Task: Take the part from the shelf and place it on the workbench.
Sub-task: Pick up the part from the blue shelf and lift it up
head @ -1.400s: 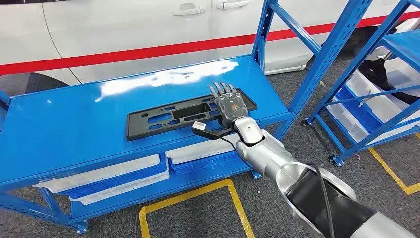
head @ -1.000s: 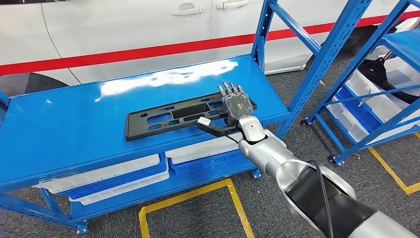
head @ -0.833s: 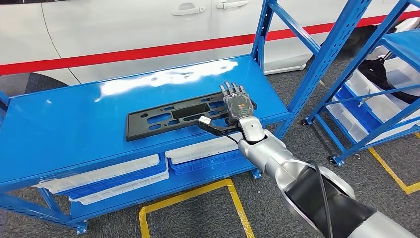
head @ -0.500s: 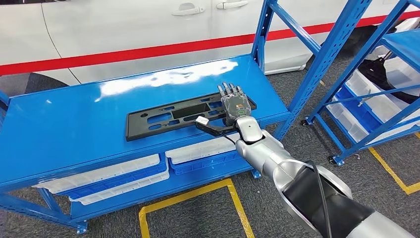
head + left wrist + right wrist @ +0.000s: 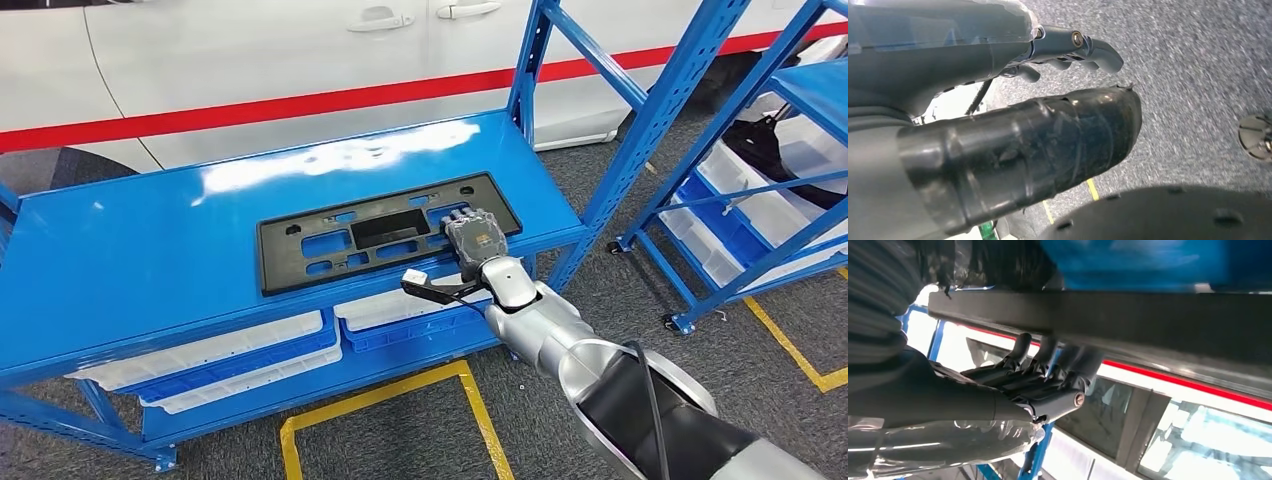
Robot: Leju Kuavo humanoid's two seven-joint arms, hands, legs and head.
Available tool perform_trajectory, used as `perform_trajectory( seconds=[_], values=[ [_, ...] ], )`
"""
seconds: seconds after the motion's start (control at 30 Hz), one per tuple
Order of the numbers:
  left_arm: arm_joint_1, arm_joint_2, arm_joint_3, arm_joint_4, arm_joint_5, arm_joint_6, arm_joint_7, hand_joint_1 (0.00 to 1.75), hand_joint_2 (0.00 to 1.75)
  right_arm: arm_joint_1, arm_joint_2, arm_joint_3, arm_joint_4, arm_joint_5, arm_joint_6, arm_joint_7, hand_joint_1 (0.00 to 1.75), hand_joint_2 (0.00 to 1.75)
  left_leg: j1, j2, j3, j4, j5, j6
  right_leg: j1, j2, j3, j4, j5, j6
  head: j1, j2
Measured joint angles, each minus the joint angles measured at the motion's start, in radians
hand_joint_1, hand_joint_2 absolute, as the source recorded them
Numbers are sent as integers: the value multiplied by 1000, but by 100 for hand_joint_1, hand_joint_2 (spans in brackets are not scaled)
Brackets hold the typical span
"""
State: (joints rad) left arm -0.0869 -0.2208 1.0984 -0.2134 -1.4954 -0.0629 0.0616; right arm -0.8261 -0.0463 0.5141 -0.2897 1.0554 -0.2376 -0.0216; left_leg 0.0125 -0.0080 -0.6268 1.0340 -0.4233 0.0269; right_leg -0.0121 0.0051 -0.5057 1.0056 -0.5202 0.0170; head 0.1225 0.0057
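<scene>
The part is a long black plastic plate with slots (image 5: 340,240), lying lengthwise on the blue shelf top (image 5: 150,250). My right hand (image 5: 472,240) grips it near its right end, with the fingers hooked over the front bar into a slot. In the right wrist view the dark fingers (image 5: 1048,365) curl around the black bar of the part (image 5: 1158,315). The plate looks flat on the shelf top. My left hand (image 5: 998,115) hangs over grey carpet and holds nothing.
A white car with a red stripe (image 5: 250,60) stands behind the shelf. Blue rack uprights (image 5: 650,120) rise at the right, and beyond them is a second rack with white bins (image 5: 740,200). White bins (image 5: 250,350) sit under the shelf top. Yellow tape (image 5: 380,395) marks the floor.
My right hand has drawn back towards me and its fingers have closed into the plate's slot. The plate has shifted slightly with it.
</scene>
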Motion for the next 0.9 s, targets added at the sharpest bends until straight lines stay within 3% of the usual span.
perform_trajectory(
  seconds=[0.47,0.77,0.9],
  values=[
    [1,-8,-28,1,2,0,-5,0,0,8,-13,0,0,21,17,3,175,175,0,0,4,0,0,0,0,0,5,0,0,0,0,0],
    [2,-3,-5,1,11,-4,-16,0,0,-19,47,1,0,64,60,12,175,175,0,1,4,0,0,0,0,1,4,1,0,0,0,0],
    [3,-2,7,1,17,-6,-24,0,175,-21,61,1,0,67,53,0,175,175,0,0,4,-1,0,0,0,0,4,1,0,0,0,0]
  ],
)
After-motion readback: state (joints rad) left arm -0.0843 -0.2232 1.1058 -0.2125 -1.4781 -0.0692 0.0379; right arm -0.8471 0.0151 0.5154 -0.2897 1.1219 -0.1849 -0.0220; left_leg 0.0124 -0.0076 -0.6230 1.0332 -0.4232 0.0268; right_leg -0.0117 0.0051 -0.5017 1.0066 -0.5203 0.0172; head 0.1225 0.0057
